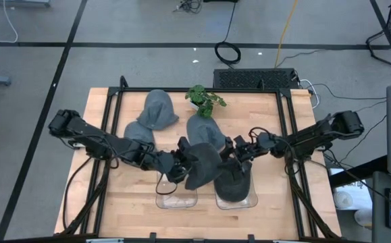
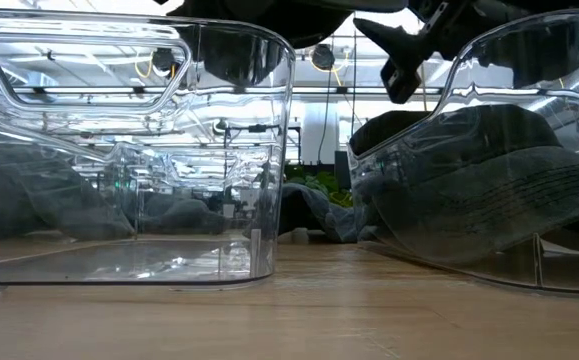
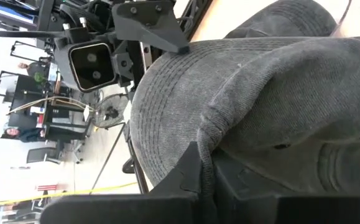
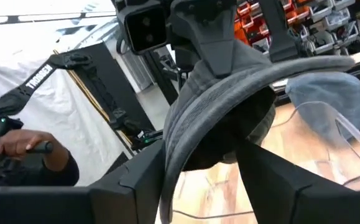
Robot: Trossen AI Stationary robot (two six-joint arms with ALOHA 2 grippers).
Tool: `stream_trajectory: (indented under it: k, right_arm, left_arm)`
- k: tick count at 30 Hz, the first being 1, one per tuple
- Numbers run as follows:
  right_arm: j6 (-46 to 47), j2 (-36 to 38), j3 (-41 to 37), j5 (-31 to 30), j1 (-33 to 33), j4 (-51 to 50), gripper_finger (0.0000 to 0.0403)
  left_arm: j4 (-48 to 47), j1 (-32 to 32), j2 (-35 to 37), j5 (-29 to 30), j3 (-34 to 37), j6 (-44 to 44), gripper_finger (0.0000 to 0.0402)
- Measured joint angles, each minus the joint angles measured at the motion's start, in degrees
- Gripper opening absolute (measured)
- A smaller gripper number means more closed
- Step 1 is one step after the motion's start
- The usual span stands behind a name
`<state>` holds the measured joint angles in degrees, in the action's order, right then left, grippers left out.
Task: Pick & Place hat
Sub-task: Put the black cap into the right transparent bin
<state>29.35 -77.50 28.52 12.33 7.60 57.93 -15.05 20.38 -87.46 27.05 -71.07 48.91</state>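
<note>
Left gripper (image 1: 179, 169) jaws clamped on hat (image 1: 204, 164) brim, hat held up between both arms above bins. Right gripper (image 1: 227, 154) jaws parted, straddling hat's far edge; brim runs between its fingers (image 4: 142, 180), grip not evident. Left bin (image 1: 176, 199) holds nothing, right bin (image 1: 236, 196) already has hat inside. Three more hats (image 1: 158, 110) plus plant (image 1: 205, 100) at table (image 1: 263, 115) rear. Person's hand (image 4: 27, 146) visible off-table.

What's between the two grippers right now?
A grey hat, held up between the left gripper and the right gripper, above the clear bins. The high view shows it.
</note>
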Motion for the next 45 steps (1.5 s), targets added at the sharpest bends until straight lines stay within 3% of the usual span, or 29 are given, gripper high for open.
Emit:
stream_trajectory:
  k: [4,7,9,14,19,30,36,41,45]
  right_arm:
    - [-2.45,-0.23,0.17,1.02,-0.02,0.57,0.0139]
    - [-4.73,-0.23,0.17,6.28,-0.01,1.42,0.0048]
    - [-5.81,-0.23,0.14,8.01,0.08,2.6,0.0017]
    - [-6.86,-0.25,0.1,7.72,0.33,3.02,0.0005]
    - [-9.05,-0.2,0.08,3.59,0.48,3.06,0.0002]
    - [-12.12,1.33,0.19,-2.85,0.33,4.49,0.0001]
    - [-12.72,1.39,0.19,-3.06,0.34,4.84,0.0]
    - [-17.99,1.98,0.12,-10.93,0.39,5.66,0.0]
    - [-26.3,3.21,0.12,-23.28,0.35,5.41,0.0]
  left_arm:
    - [-0.21,0.0,0.0,-0.02,0.0,-1.72,0.0006]
    - [-0.18,-0.01,0.0,-0.13,0.0,-3.6,0.0006]
    - [0.58,-0.02,0.01,-0.31,0.0,-4.53,0.0017]
    - [2.0,0.04,0.09,-0.49,0.0,-10.17,0.0054]
    - [2.29,1.44,0.42,0.52,0.0,-16.83,0.008]
    - [6.25,8.72,6.31,0.14,0.04,-20.86,0.0087]
    - [6.14,10.52,8.59,9.58,0.04,-28.92,0.0088]
    - [2.69,8.91,9.87,16.49,0.04,-41.99,0.0089]
    - [-6.44,5.85,12.03,18.49,0.04,-52.29,0.0089]
